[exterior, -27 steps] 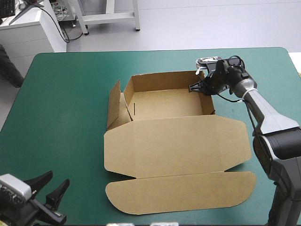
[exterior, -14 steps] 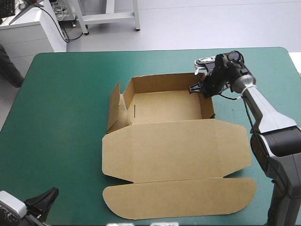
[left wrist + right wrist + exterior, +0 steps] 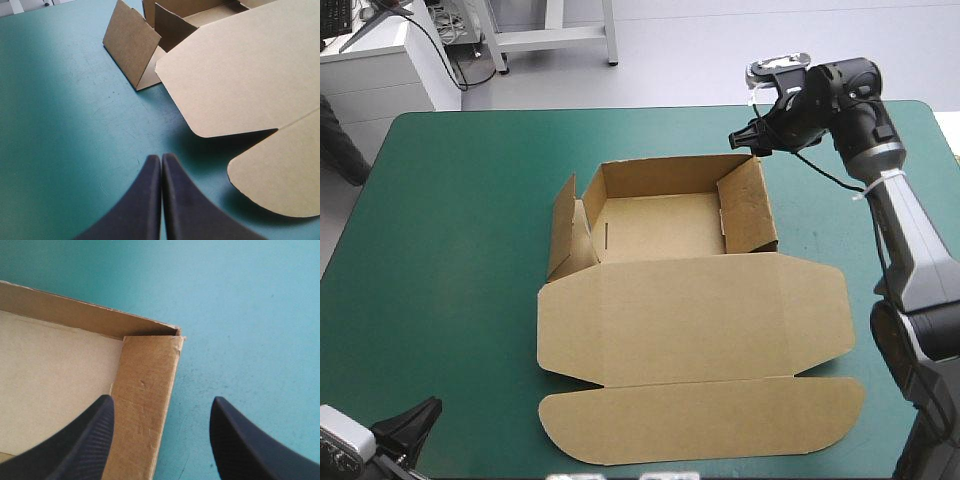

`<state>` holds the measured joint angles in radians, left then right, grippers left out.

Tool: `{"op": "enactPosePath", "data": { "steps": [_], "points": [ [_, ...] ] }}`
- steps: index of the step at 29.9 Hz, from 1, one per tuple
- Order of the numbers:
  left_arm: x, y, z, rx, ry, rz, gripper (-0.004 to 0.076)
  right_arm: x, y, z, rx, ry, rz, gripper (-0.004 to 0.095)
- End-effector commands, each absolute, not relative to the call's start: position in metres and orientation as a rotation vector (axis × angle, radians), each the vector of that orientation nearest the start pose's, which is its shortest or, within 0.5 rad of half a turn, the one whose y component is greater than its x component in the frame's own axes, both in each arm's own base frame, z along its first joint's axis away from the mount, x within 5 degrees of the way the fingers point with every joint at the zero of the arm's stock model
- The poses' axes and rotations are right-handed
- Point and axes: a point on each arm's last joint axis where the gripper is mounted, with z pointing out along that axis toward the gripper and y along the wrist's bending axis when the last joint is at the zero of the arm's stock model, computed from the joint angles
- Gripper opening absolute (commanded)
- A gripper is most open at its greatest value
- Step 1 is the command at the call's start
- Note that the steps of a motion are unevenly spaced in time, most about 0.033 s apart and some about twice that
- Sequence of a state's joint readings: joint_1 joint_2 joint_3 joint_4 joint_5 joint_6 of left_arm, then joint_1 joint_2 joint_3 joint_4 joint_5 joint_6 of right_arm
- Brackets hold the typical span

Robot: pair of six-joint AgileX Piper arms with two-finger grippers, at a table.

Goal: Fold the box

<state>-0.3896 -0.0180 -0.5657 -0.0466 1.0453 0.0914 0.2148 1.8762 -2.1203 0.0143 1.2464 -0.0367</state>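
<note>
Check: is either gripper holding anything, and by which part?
Nothing is held: right gripper open above the box at its far right corner; left gripper shut, empty.

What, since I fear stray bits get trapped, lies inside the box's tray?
Only bare brown floor shows inside the box; its right wall leans inward, covering the strip beneath.
</note>
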Motion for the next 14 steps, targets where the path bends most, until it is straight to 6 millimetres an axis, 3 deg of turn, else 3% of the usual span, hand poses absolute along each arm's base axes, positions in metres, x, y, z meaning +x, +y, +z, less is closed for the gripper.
{"op": "enactPosePath", "data": {
  "steps": [1, 4, 7, 10, 14],
  "points": [
    [-0.017, 0.003, 0.308, 0.445, 1.808, -0.267, -0.0008, 0.361, 0.077, 0.464, -0.297, 2.325, 0.083, 0.0573],
    [-0.017, 0.003, 0.308, 0.445, 1.808, -0.264, -0.0008, 0.354, 0.076, 0.472, -0.295, 2.308, 0.084, 0.0575],
    [-0.017, 0.003, 0.308, 0.445, 1.808, -0.262, -0.0008, 0.356, 0.076, 0.465, -0.298, 2.332, 0.082, 0.0575],
    [-0.017, 0.003, 0.308, 0.444, 1.807, -0.257, -0.0008, 0.361, 0.077, 0.442, -0.304, 2.410, 0.077, 0.0575],
    [-0.017, 0.004, 0.308, 0.444, 1.807, -0.255, -0.0008, 0.369, 0.079, 0.393, -0.328, 2.575, 0.061, 0.0575]
  ]
}}
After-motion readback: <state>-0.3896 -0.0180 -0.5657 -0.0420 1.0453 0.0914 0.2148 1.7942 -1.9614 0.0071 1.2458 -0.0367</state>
